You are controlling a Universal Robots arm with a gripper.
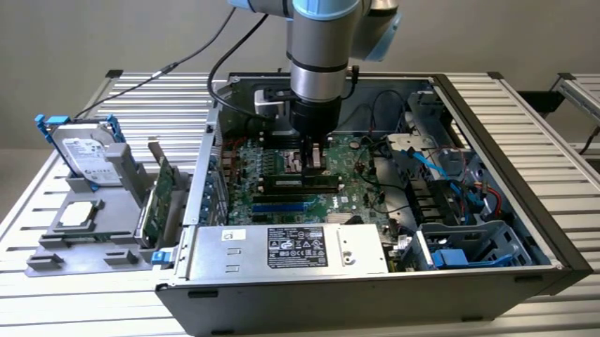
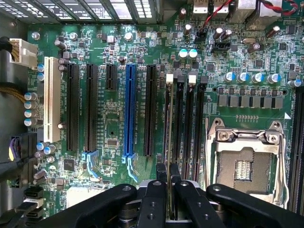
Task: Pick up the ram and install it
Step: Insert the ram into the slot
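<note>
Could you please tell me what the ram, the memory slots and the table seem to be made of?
The ram, edge-on in the gripper: a thin, stiff-looking edge, probably fibreglass circuit board, though little of it shows.
The memory slots: matte black, moulded shapes, likely plastic.
The table: pale silvery ribbed slats with a soft sheen, probably aluminium.
</note>
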